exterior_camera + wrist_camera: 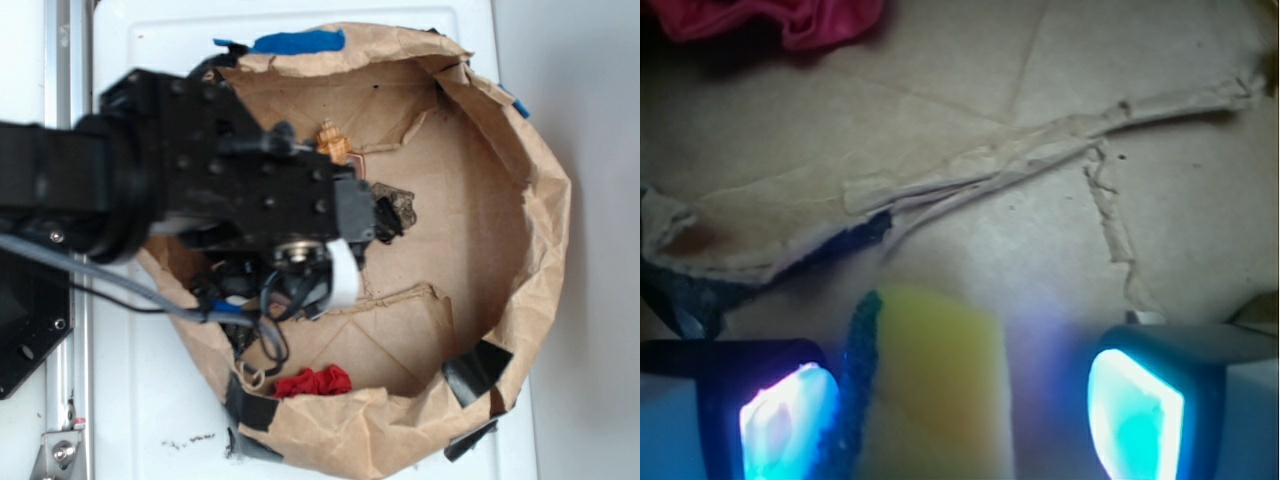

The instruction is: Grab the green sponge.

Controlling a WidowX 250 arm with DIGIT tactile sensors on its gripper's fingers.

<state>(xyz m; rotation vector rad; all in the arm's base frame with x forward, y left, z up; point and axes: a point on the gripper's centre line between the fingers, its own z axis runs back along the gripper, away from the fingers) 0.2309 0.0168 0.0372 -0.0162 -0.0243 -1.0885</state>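
Observation:
The green sponge [935,385] is yellow foam with a thin dark green scouring layer [862,370] along its left side. It lies on brown paper at the bottom of the wrist view, between the two fingers of my gripper [962,415]. The left glowing pad [790,420] is against the green layer. The right pad [1135,410] stands apart from the yellow side with a visible gap. The jaws are open around the sponge. In the exterior view the black arm and gripper [322,272] cover the sponge.
A crumpled brown paper wall [545,200] rings the work area. A red cloth [313,381] lies near the front rim, also at the top left of the wrist view [790,18]. A torn paper flap [970,175] lies just beyond the sponge. A small orange object [335,142] and a dark object [398,208] lie beside the arm.

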